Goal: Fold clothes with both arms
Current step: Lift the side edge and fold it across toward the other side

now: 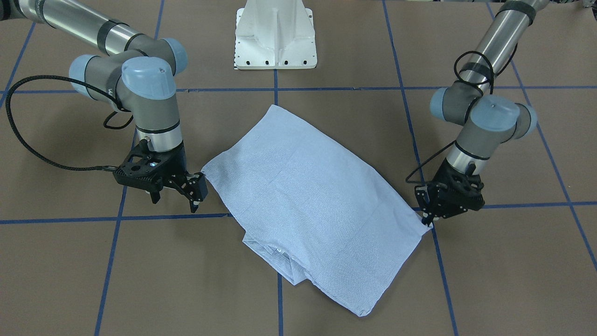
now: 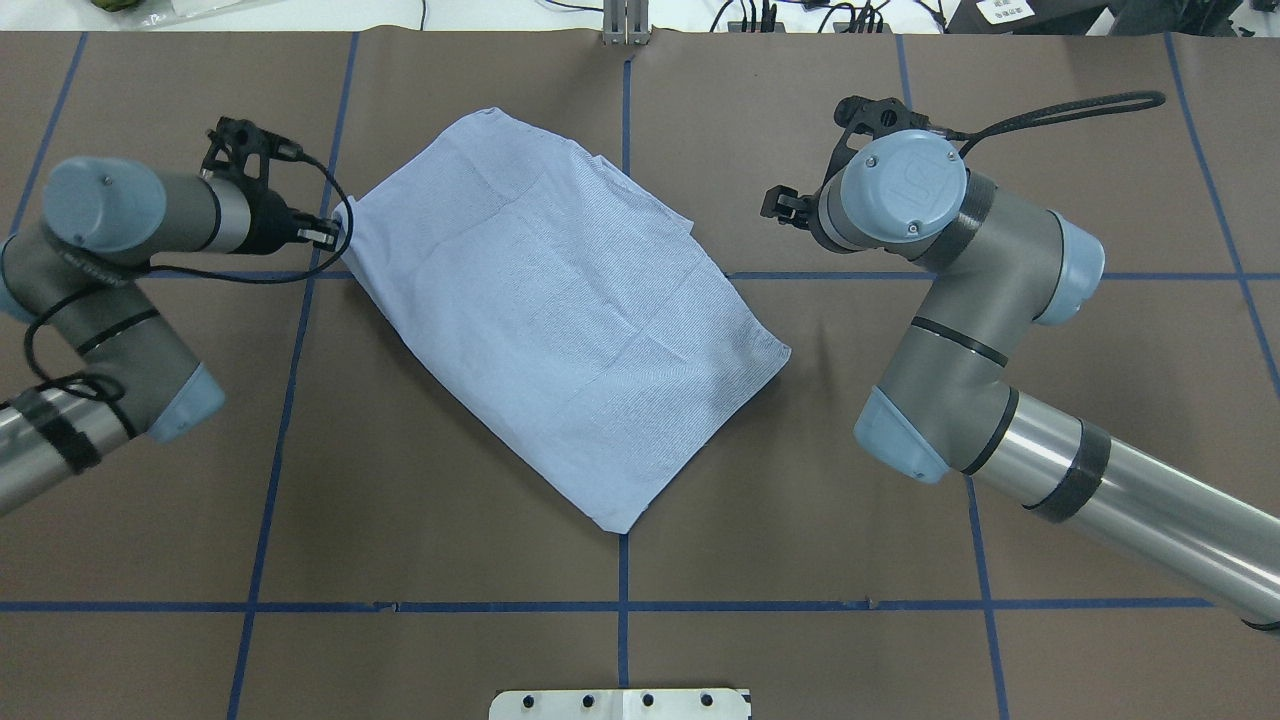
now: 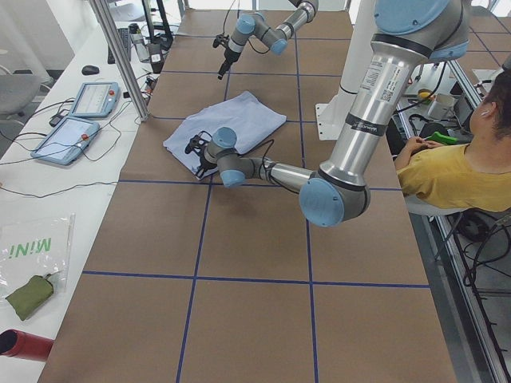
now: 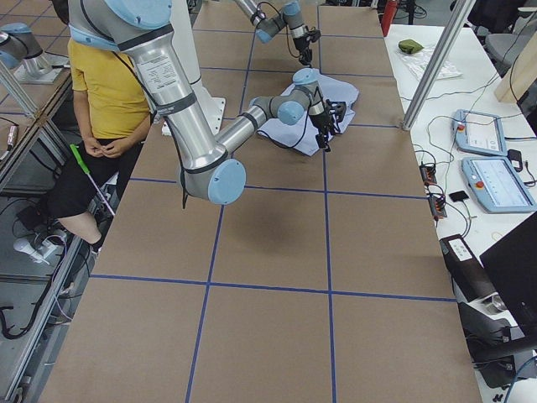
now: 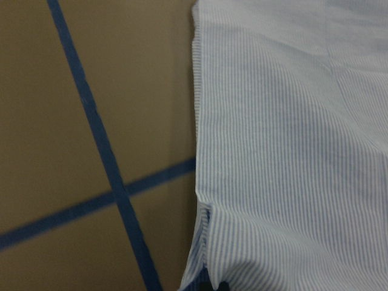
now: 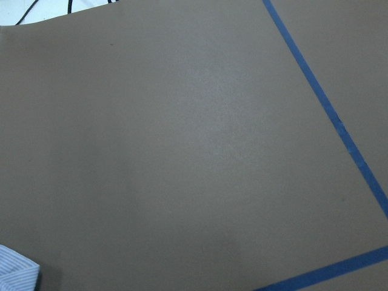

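**At the far-left corner, the left fingers [image 1: 426, 217] meet the shirt [image 2: 560, 320]**

Across the middle of the worktop [image 2: 450, 560] the shirt lies flat, already folded into a rough oblong. Seen from overhead, its long axis runs on a diagonal, from the far left down toward the robot's base near the centre line.

The left fingers sit low at the far-left corner, touching the cloth edge. They look close together, but I cannot tell whether they pinch the fabric or merely rest against it.

The right fingers [image 1: 197, 189] appear spread and hold nothing. In the side view they hang well above the worktop. From overhead they stand apart from the shirt's far right-hand corner, on its outer side.

The left arm [image 2: 120, 215] is therefore plainly the nearer one. By my reading, the next fold depends on both far corners being held. For that, the right arm [image 2: 940, 300] would first need to come down and inward to the cloth.
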Action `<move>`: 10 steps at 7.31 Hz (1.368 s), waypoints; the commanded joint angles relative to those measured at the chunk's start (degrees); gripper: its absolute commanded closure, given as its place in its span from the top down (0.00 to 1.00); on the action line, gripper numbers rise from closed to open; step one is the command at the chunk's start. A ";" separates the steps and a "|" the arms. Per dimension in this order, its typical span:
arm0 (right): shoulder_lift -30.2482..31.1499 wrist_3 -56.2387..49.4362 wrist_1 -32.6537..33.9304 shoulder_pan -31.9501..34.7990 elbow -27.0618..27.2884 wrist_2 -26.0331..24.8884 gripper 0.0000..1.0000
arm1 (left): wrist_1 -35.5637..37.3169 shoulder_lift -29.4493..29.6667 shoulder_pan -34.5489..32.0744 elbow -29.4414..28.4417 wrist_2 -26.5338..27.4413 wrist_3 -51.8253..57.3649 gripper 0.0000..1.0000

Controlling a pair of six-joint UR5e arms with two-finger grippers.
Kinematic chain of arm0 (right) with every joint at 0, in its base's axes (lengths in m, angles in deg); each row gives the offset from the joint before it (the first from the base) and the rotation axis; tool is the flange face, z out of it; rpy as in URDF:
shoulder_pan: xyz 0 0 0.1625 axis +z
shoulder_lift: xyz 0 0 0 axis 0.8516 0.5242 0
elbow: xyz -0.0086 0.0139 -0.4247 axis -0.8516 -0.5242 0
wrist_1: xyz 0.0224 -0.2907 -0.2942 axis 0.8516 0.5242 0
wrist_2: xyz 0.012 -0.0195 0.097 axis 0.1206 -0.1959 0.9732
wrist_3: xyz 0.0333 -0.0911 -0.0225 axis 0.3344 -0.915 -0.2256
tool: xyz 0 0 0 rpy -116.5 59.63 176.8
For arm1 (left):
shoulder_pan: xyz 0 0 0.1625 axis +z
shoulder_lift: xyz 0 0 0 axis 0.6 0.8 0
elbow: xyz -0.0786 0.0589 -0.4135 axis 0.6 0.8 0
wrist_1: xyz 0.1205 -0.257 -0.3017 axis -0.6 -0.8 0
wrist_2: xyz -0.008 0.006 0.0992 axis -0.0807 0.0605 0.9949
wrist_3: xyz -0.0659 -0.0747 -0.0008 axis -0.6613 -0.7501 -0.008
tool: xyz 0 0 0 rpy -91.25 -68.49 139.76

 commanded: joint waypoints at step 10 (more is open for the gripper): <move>-2.49 31.83 7.26 -18.41 5.34 -7.47 0.99 | 0.48 8.86 -3.86 -5.89 1.84 6.39 1.00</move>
